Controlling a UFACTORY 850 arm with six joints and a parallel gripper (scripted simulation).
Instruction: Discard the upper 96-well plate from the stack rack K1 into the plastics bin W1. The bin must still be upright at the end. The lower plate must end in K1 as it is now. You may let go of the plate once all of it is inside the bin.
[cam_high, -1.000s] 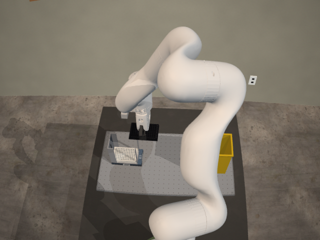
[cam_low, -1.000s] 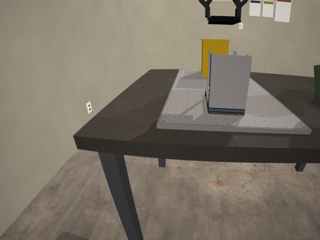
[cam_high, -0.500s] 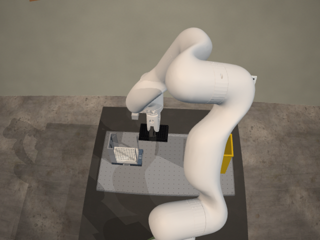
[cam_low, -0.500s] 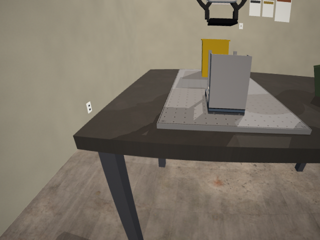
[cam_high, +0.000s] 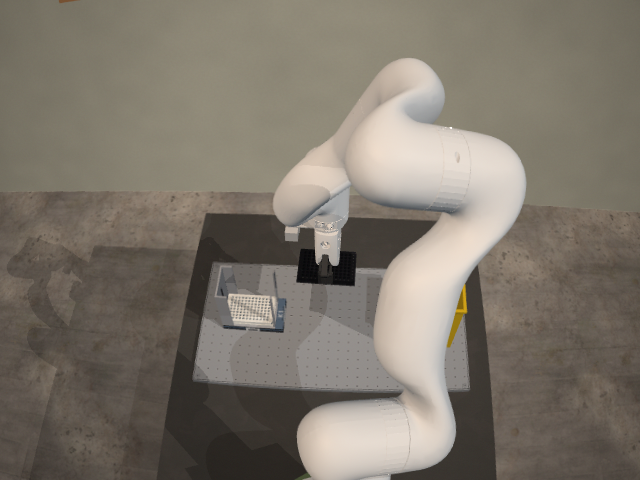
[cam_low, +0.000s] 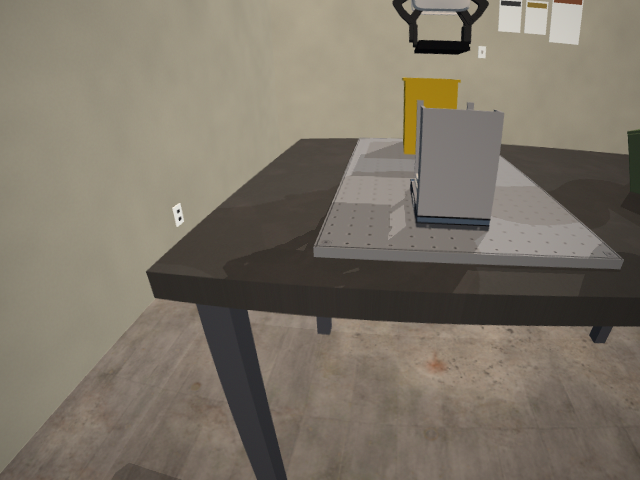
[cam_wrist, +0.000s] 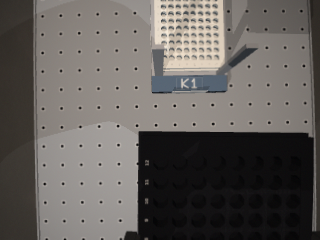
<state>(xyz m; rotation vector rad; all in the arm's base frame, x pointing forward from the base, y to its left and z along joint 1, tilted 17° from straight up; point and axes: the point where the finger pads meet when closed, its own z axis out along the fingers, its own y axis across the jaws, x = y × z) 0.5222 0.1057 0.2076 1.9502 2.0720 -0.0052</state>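
One black plate (cam_high: 326, 267) in hand (cam_high: 324, 271), above breadboard (cam_high: 330, 361), beside K1 (cam_high: 279, 314)

Two plates, one rack, one bin

One black plate (cam_high: 341, 266) sat clamped in the claw (cam_high: 325, 269); one white plate (cam_high: 250, 308) lay in one rack (cam_high: 225, 283) beside it; one yellow bin (cam_low: 430, 98) stood beyond.

— Where do your cameras sit?
— Top looks steeply down over the bench (cam_high: 196, 320); exterior views it low from one end; wrist looks straight down, close. All share rack K1 (cam_wrist: 189, 84).
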